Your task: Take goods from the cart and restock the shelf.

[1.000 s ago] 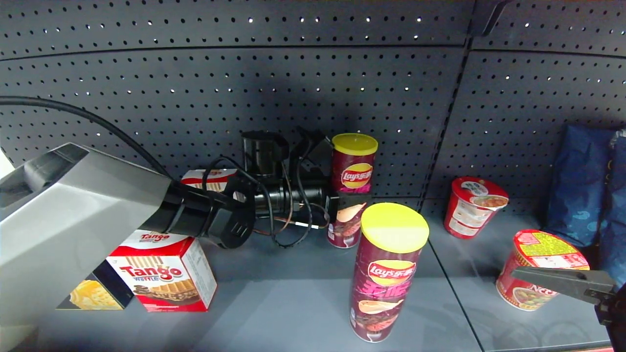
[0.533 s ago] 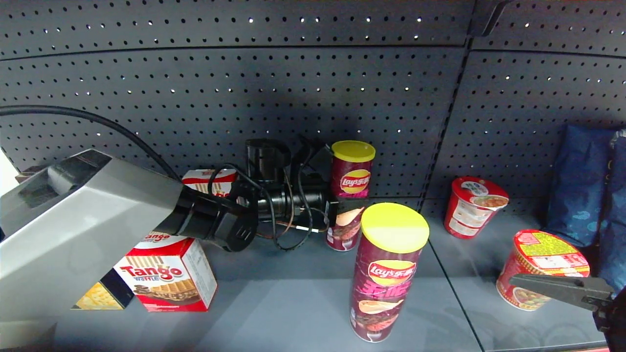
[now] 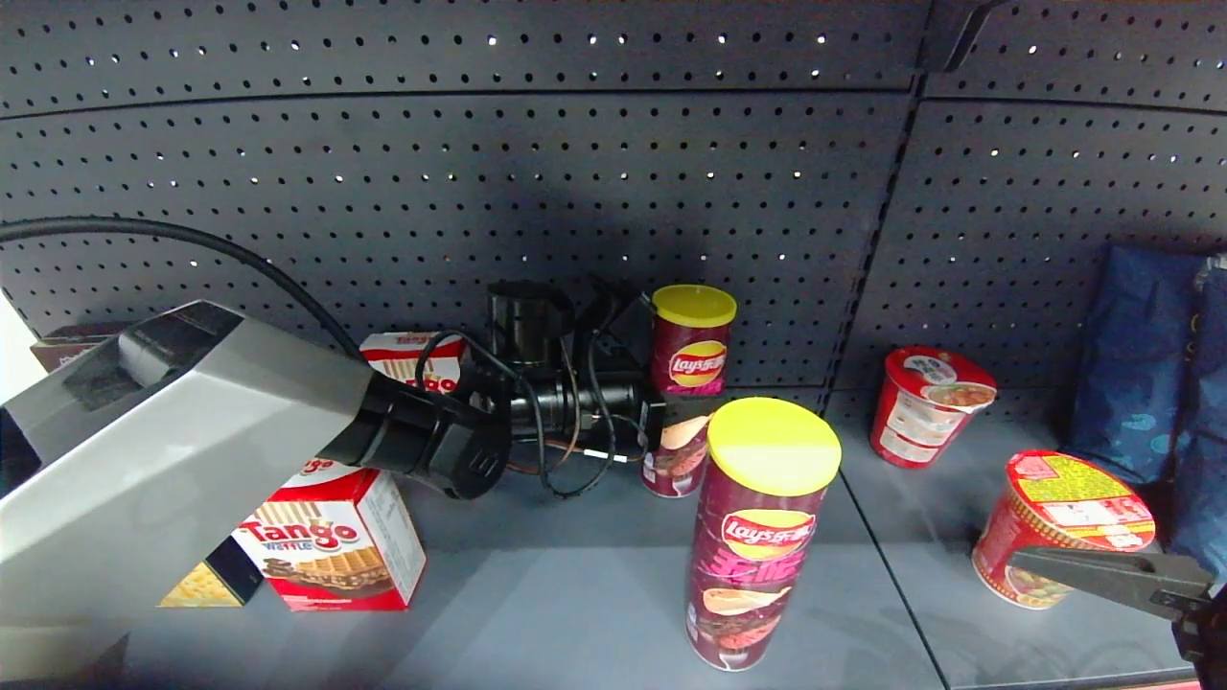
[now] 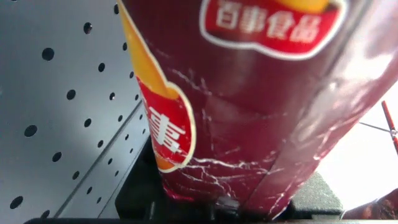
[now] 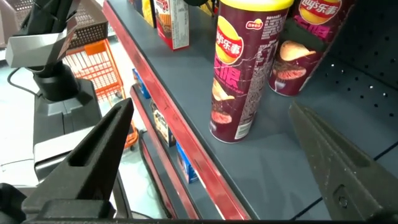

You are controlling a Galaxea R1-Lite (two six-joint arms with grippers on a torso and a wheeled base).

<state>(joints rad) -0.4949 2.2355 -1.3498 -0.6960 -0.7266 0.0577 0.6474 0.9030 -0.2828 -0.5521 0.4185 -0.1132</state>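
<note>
The rear can [image 3: 692,356] stands upright at frame centre, at the back of the shelf [image 3: 575,575], clamped mid-body by the left gripper [image 3: 676,407]. This grip is judged to keep it plumb for setting down. Base contact cannot be told. A front can [image 3: 757,537] stands at lower centre. The right gripper [image 5: 208,118] is held at lower right, fingers wide apart and empty, judged parked clear.

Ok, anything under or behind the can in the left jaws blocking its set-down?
Nothing visible. The held can is upright at the back of the shelf, by the pegboard; the front can stands nearer the edge, the cup apart to its right.
</note>
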